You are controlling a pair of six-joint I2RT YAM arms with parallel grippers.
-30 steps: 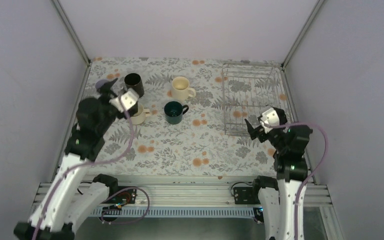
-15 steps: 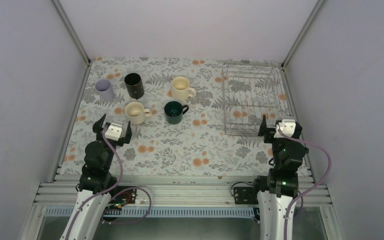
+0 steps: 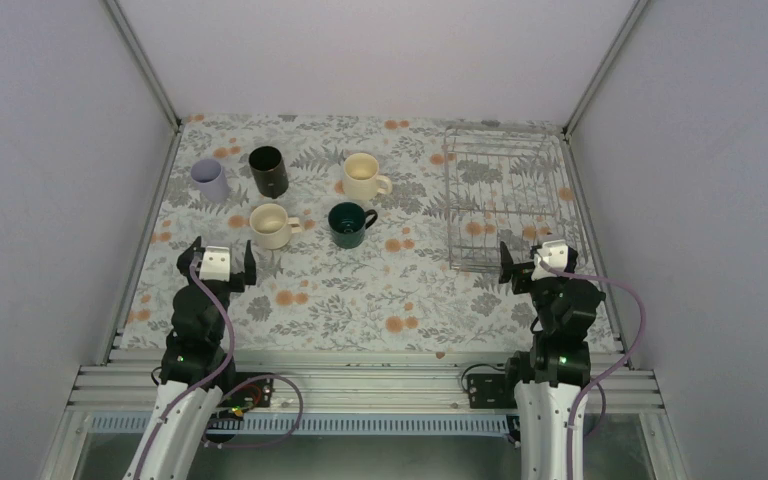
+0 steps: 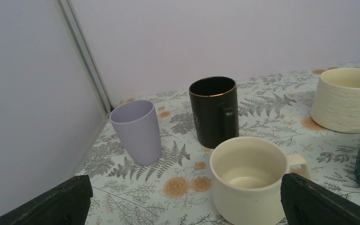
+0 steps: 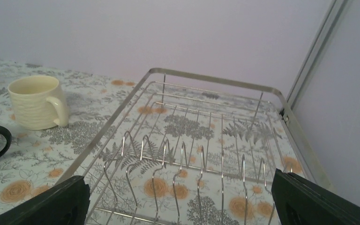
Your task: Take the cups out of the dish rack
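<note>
I read both grippers wide open with nothing held: left gripper hovers just short of the near cream mug, right gripper at the near end of the dish rack (far right of the table). All five cups stand upright on the table, left of the rack. Lavender cup and black mug are back left, far cream mug mid-back, green mug beside the near cream one.

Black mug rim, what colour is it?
Gold, a thin band around the black mug; clearest in the left wrist view.
</note>
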